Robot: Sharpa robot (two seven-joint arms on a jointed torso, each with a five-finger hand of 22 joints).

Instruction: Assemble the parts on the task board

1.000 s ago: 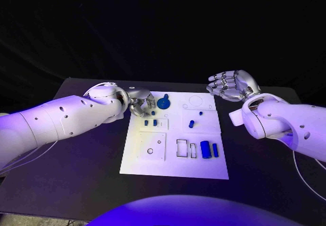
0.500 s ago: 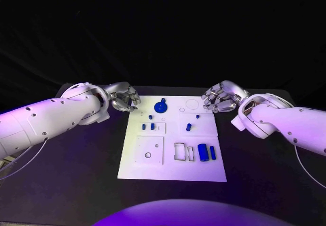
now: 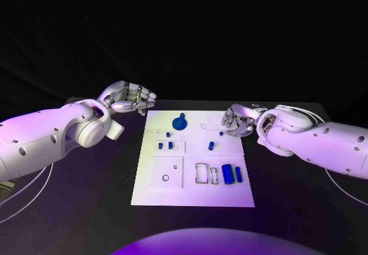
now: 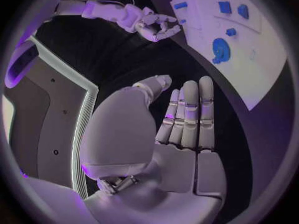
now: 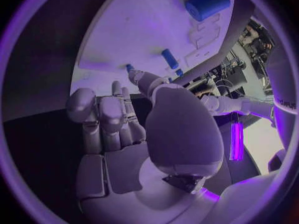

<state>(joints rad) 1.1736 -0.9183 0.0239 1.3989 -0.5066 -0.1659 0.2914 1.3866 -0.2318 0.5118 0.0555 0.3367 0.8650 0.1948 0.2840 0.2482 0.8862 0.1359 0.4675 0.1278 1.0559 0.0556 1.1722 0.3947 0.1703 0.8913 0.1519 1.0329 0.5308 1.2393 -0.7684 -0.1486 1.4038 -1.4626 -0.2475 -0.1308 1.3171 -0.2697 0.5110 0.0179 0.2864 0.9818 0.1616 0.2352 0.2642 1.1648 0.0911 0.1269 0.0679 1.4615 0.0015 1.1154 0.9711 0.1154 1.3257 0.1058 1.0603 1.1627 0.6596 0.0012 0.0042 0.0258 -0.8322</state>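
Observation:
The white task board (image 3: 192, 186) lies mid-table. On it are a blue round disc (image 3: 180, 123), several small blue pegs such as one (image 3: 210, 143) mid-board, and two blue cylinders (image 3: 227, 173) near the right side. My right hand (image 3: 236, 121) hovers low over the board's far right part with its fingers bent. Its thumb tip reaches close to a small blue peg (image 5: 129, 67), and I see nothing held. My left hand (image 3: 126, 98) is raised beyond the board's far left corner. Its fingers (image 4: 190, 114) are partly bent and hold nothing.
The black table (image 3: 84, 180) surrounds the board on all sides. Square and rectangular recesses (image 3: 168, 171) mark the board's near half. My right hand (image 4: 152, 26) and the disc (image 4: 220, 50) also appear in the left wrist view.
My left hand has lifted off the board's far left part and moved outward. My right hand has come down and inward to the board's far right part.

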